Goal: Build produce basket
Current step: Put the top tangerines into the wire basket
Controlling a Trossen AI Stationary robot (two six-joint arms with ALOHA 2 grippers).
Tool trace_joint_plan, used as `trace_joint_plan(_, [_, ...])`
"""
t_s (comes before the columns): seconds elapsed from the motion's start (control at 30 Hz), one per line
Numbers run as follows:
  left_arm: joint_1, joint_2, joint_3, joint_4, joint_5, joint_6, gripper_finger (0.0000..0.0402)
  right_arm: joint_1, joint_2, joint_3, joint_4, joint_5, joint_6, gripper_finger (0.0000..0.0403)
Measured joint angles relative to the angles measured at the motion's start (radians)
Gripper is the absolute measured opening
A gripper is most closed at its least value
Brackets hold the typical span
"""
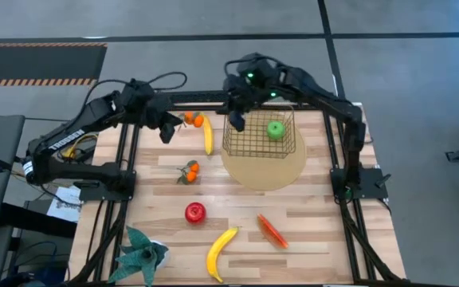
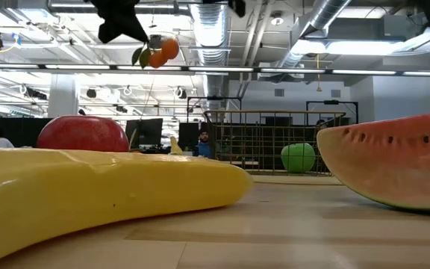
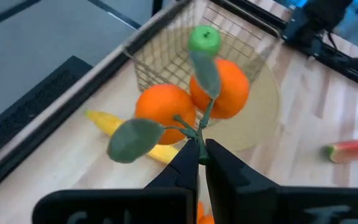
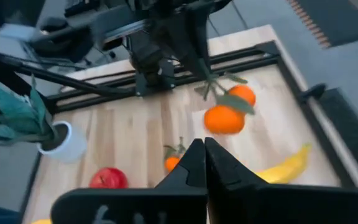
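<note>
The basket [image 1: 260, 134], gold wire mesh, stands on a round tan mat [image 1: 265, 167] at the far side of the table [image 1: 317, 231], its long axis running left to right, a green apple [image 1: 275, 130] already inside. The left gripper [image 1: 183, 121], jaws pinched on the stem of an orange cluster [image 1: 194, 120], carries it in the air just left of the basket; the drop point therefore appears to lie to that gripper's right, over the near wall. The right gripper [image 4: 204, 152], fingers pressed together and empty, hangs at the basket's far left corner, so the incoming path looks narrow.
</note>
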Motion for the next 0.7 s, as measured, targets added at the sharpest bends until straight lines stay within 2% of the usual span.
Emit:
trace_joint_plan(0.13, [-0.068, 0.002, 0.000, -0.021, -0.038, -0.003, 0.0000, -0.010, 0.034, 0.000, 0.022, -0.036, 0.021, 0.0028])
trace_joint_plan(0.4, [-0.124, 0.003, 0.000, -0.014, -0.062, -0.025, 0.0000, -0.022, 0.067, 0.001, 0.008, -0.042, 0.050, 0.0136])
trace_joint_plan(0.53, [-0.132, 0.003, 0.000, -0.013, -0.073, -0.026, 0.0000, -0.033, 0.089, -0.002, -0.022, -0.078, 0.069, 0.0179])
trace_joint_plan(0.6, [-0.135, 0.003, 0.000, -0.013, -0.082, -0.026, 0.0000, -0.036, 0.120, 0.005, 0.018, -0.121, 0.079, 0.0192])
trace_joint_plan(0.7, [-0.135, 0.003, 0.000, -0.013, -0.085, -0.026, 0.0000, -0.058, 0.155, -0.003, 0.013, -0.238, 0.111, 0.0199])
